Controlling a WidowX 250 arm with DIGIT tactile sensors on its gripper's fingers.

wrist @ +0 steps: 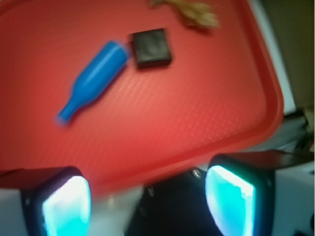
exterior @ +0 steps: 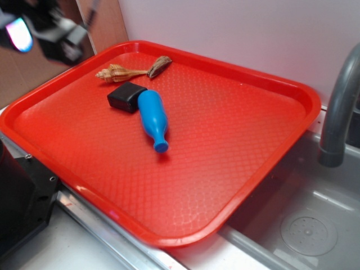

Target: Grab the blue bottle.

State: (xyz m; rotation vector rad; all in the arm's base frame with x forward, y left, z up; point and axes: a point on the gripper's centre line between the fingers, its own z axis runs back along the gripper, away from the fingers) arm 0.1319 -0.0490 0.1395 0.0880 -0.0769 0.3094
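So the red tray [exterior: 247, 169] has the blue bottle [exterior: 152, 117] lying on its side toward the back-left, fat end touching a small black block [exterior: 126, 96] and its mouth pointing to the front edge. A spiral shell [exterior: 117, 73] and a brownish shell [exterior: 160, 66] sit just behind them near the rim. The gripper [wrist: 147, 206] hangs off the tray's edge with fingers spread wide, nothing in them.

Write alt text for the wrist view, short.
A blue bottle lies on its side on a red tray, its base against a small black block and its neck pointing lower left. A blurred tan shell sits at the top edge. The open tool frames the bottom, holding nothing.
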